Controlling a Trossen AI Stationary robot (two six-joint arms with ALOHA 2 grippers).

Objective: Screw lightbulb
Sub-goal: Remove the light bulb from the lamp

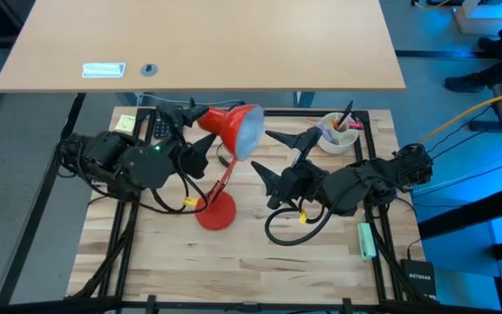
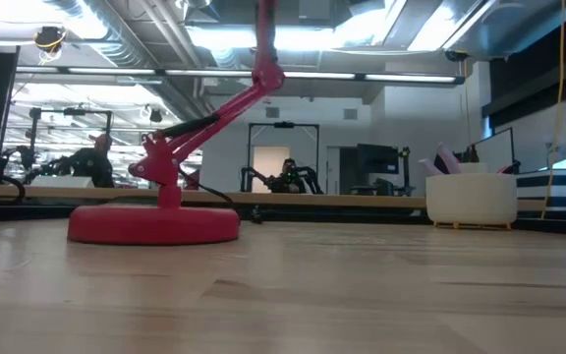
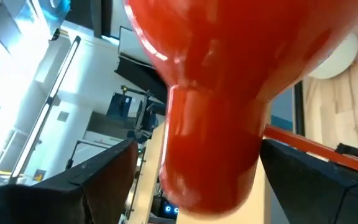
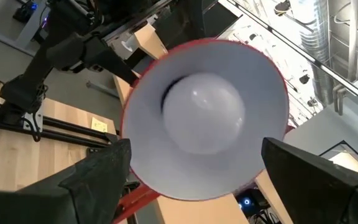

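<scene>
A white round cup (image 1: 336, 136) at the far right of the wooden table (image 1: 242, 270) holds pens. The near half of the table lies mostly bare. The small white rounded lightbulb (image 4: 207, 112) sits inside the red lamp's shade (image 1: 238, 127) – the right gripper (image 1: 273, 154) spread wide, just right of the shade's mouth, apart from the bulb. The left gripper (image 1: 190, 133) straddles the shade's neck, fingers wide.

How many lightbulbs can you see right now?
1. The lightbulb sits inside the red lamp's shade, facing the right pincer, whose fingers are spread. Others may be hidden; the white bowl at the table's back holds things I can't identify.
</scene>
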